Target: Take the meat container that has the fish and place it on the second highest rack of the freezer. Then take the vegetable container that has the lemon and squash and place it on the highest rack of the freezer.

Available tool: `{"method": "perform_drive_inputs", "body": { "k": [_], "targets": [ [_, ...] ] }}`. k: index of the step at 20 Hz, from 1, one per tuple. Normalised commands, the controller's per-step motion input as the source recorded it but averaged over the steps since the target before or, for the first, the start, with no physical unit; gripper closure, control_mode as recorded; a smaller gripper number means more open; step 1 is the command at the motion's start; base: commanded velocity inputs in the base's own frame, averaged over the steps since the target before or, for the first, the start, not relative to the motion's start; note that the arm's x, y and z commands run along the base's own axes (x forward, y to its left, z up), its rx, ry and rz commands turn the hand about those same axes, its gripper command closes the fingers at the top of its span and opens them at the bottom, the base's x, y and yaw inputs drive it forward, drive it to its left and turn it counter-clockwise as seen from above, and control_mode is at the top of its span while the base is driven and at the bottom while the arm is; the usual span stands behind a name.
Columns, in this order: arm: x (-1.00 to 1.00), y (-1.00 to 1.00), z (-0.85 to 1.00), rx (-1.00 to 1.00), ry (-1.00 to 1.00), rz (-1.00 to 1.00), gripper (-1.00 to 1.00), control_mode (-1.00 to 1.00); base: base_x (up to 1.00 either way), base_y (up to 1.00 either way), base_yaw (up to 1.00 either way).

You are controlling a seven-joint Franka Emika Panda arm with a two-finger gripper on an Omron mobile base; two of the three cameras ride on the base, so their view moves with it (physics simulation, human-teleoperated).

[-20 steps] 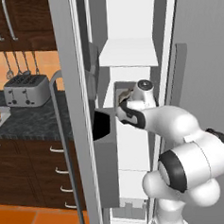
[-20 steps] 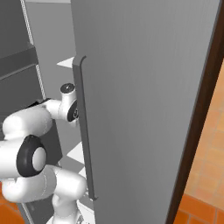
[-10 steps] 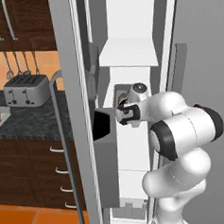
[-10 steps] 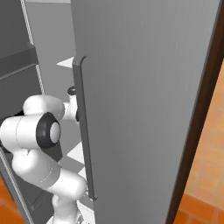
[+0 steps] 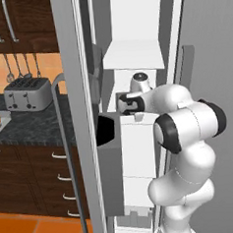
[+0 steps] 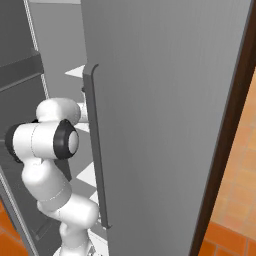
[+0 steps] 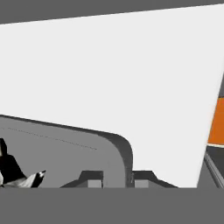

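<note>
Gripper [image 7: 117, 178] is sitting with its jaws a narrow gap apart astride the grey container [image 7: 65, 148] rim, low in the hand view. Releasing fully before backing straight out of the freezer [image 5: 134, 53] should avoid dragging it off the shelf [image 5: 138, 122].

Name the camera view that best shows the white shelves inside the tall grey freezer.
Left base view: it looks into the open freezer at the white shelves. Right base view catches shelf edges behind the door; hand view, a white surface.

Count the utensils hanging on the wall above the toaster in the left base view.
4: the utensils hang side by side from the orange wall, just above the toaster on the dark counter. Others may be hidden behind the freezer door.
</note>
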Motion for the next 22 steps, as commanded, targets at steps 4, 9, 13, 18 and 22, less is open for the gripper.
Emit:
{"method": "perform_drive_inputs", "body": {
  "k": [4, 9, 13, 18, 22],
  "targets": [
    [-0.54, 0.00, 0.00, 0.00, -0.21, 0.00, -1.00, -1.00, 0.00, 0.00, 0.00],
    [-0.78, -0.05, 0.06, 0.00, -0.30, 0.00, -1.00, -1.00, 0.00, 0.00, 0.00],
    [-0.81, 0.00, 0.71, 0.01, -0.13, 0.00, -1.00, -1.00, 0.00, 0.00, 0.00],
    [-0.80, 0.04, 1.00, 0.03, -0.05, 0.00, -1.00, -1.00, 0.00, 0.00, 0.00],
    [-0.81, 0.22, 0.94, 0.00, 0.04, 0.06, -1.00, -1.00, 0.00, 0.00, 0.00]
  ]
}}
